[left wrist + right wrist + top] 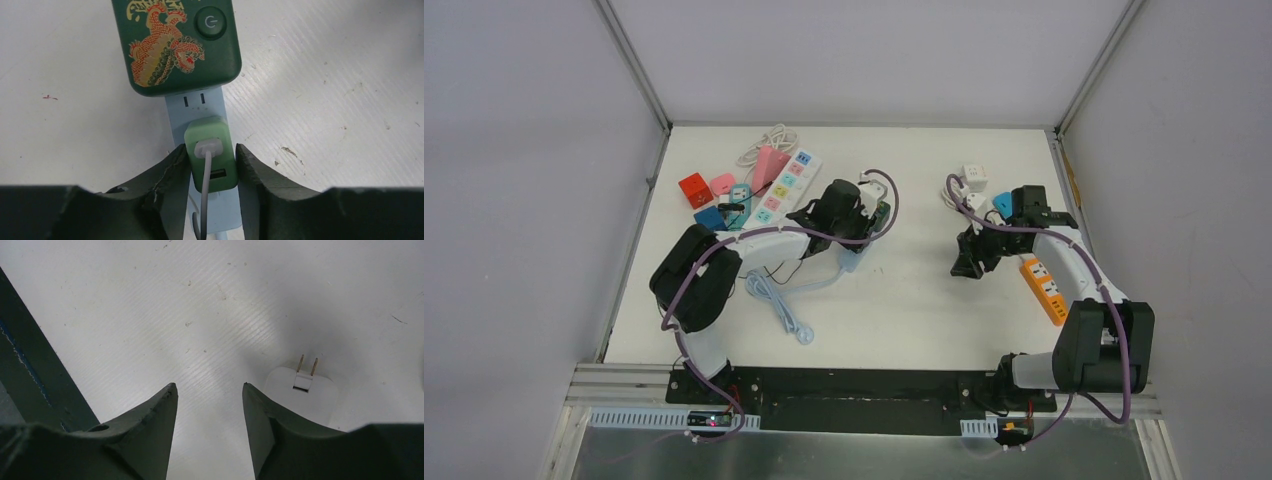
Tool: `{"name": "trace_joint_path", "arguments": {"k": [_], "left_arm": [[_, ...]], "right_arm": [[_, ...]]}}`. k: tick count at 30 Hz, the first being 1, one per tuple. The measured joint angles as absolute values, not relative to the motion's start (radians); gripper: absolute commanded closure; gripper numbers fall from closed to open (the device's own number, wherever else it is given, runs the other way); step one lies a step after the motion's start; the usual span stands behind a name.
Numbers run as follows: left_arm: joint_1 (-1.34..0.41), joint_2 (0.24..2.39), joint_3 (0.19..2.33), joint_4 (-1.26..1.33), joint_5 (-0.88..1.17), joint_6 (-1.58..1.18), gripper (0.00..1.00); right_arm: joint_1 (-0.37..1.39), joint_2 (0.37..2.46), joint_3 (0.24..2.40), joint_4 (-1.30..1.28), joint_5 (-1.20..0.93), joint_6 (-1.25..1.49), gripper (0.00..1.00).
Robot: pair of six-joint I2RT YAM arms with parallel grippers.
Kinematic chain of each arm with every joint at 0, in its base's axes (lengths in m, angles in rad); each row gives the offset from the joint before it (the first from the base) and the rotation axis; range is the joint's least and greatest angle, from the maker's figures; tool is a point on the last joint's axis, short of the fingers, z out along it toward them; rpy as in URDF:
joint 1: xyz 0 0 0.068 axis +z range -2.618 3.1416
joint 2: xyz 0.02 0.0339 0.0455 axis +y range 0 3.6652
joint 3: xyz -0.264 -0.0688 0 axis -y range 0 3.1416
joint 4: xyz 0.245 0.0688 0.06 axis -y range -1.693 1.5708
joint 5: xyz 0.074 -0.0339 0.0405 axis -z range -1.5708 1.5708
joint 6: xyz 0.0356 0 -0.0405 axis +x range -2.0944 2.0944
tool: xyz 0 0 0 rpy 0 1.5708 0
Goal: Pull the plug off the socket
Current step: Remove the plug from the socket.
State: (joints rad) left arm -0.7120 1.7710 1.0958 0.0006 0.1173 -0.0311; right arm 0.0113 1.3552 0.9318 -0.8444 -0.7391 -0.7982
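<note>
Pale green plug (pixel 222 160), white cable (pixel 205 190), seated in blue socket strip (pixel 197 102), pinched by left gripper (pixel 211 149); right gripper (pixel 209 386) spread

Smooth green plastic plug (pixel 226 161), matt pale-blue plastic socket (pixel 212 107), scuffed ribbed white table (pixel 325 100), matt dark fingers (pixel 169 172)

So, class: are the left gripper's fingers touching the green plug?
Touching. The left wrist view shows both fingers pressed against the sides of the green plug, with no gap visible on either side.
</note>
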Motion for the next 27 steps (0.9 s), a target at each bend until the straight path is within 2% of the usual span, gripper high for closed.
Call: {"name": "trace_joint_path", "arguments": {"k": [1,2,3,5,12,18,22,27], "left_arm": [[-0.713,1.775,1.098,0.002,0.123,-0.033,0.67],[-0.713,1.779,1.101,0.002,0.13,-0.034,0.75],[-0.712,1.78,1.103,0.002,0.135,-0.036,0.88],[-0.712,1.78,1.104,0.0,0.139,-0.046,1.0],[-0.712,1.778,1.102,0.001,0.157,-0.038,1.0],[-0.712,1.745,1.032,0.074,0.235,0.028,1.0],[-0.72,1.719,0.989,0.101,0.294,0.069,1.0],[-0.746,1.701,0.958,0.126,0.34,0.098,1.0]], "right_arm": [[0.011,1.355,0.932,-0.844,-0.739,-0.798,0.46],[0.011,1.355,0.932,-0.844,-0.738,-0.797,0.46],[0.011,1.355,0.932,-0.844,-0.738,-0.797,0.46],[0.011,1.355,0.932,-0.844,-0.737,-0.794,0.46],[0.011,1.355,0.932,-0.828,-0.745,-0.736,0.46],[0.019,1.37,0.933,-0.658,-0.837,-0.47,0.46],[0.059,1.446,0.967,-0.549,-0.881,-0.313,0.4],[0.123,1.587,1.109,-0.533,-0.871,-0.262,0.32]]}}
